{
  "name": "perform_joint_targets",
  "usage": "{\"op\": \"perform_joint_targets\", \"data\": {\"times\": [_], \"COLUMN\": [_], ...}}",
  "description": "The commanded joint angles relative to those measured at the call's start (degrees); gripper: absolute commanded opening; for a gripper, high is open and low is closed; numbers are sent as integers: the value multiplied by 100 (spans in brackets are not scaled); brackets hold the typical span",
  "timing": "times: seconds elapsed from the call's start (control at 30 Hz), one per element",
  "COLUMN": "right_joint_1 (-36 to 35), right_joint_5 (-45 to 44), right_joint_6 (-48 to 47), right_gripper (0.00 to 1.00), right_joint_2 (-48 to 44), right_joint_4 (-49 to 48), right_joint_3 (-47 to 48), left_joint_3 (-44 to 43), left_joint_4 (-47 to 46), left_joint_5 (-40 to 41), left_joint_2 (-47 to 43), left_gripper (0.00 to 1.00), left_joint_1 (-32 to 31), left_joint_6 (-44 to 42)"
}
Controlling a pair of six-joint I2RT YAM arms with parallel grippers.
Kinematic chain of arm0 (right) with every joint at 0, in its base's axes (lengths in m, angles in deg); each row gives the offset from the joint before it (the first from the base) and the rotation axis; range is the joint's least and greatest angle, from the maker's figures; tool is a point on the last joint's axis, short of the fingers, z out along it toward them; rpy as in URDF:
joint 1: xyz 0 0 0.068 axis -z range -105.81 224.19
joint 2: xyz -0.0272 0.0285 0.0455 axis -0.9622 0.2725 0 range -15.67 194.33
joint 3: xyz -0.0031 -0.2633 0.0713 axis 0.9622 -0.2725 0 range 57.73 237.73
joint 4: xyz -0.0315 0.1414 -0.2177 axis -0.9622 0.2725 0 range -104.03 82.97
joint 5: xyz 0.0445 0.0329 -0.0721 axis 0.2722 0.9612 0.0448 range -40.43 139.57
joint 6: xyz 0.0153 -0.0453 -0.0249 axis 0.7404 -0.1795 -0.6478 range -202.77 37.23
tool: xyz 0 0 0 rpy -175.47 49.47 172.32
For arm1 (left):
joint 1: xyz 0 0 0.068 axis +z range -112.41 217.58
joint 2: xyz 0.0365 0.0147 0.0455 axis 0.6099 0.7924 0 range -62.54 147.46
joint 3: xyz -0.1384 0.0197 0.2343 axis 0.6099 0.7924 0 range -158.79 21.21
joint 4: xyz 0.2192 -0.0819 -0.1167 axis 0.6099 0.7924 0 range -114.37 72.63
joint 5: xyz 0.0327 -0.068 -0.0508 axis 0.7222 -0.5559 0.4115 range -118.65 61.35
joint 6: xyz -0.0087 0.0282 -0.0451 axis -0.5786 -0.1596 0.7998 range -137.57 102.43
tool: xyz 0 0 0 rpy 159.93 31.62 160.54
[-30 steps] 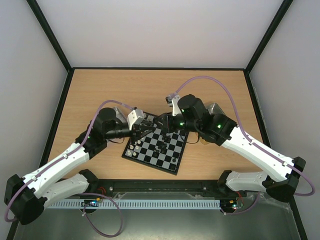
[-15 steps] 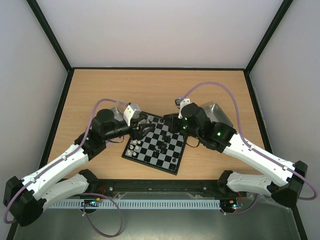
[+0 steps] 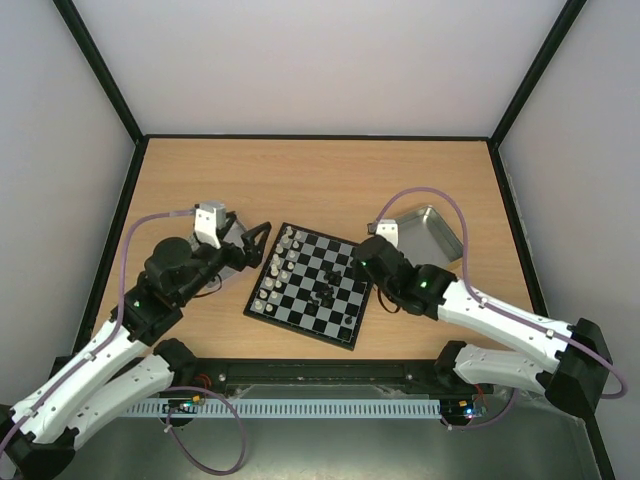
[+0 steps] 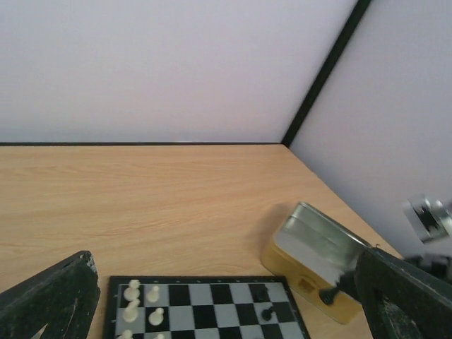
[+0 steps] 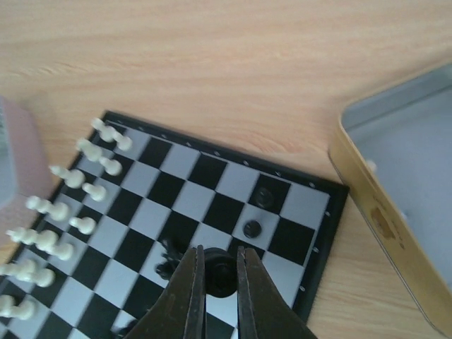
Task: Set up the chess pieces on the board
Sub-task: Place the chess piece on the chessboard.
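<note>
- Board point(image 3: 340, 318): lies skewed on the table point(image 3: 330, 180), between both arms.
- Metal tray point(image 3: 432, 226): just beside the board's far right corner.
- Left gripper point(image 3: 258, 245): fingers spread wide and empty, hanging off the board's left edge.
- Right gripper point(image 5: 219, 252): over the board's right half, jaws narrow, apparently clamped on a black piece point(image 5: 223, 277).
- White chessmen point(image 5: 67, 205): two ranks along the left edge.
- Black chessmen point(image 5: 252, 228): few, scattered.
- Judged step: seating black. Next move calls for carrying to a right-edge square, lowering upright, then releasing clear of neighbours.
</note>
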Motion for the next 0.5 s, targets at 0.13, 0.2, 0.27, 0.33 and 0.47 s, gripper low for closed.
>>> {"op": "perform_joint_targets", "data": {"times": [0.13, 0.2, 0.27, 0.33, 0.47], "right_joint_1": [1, -5, -14, -21, -17], "right_joint_5": [-59, 52, 130, 177, 408], "right_joint_6": [317, 409, 487, 562, 763], "right_gripper": [2, 2, 2, 2, 2], "right_joint_2": [297, 349, 293, 230, 245], "right_joint_4": [-483, -518, -531, -466, -288], "right_joint_3": [-661, -789, -946, -1079, -1164], "left_joint_3": [-327, -298, -221, -91, -29], "left_joint_4": [181, 22, -174, -444, -767], "left_joint_5": [1131, 1096, 1062, 1083, 1042], "left_joint_2": [512, 612, 686, 731, 878], "left_gripper": [100, 100, 100, 100, 100], "left_joint_1": [231, 280, 315, 338, 371], "left_joint_6": [-28, -54, -76, -82, -131]}}
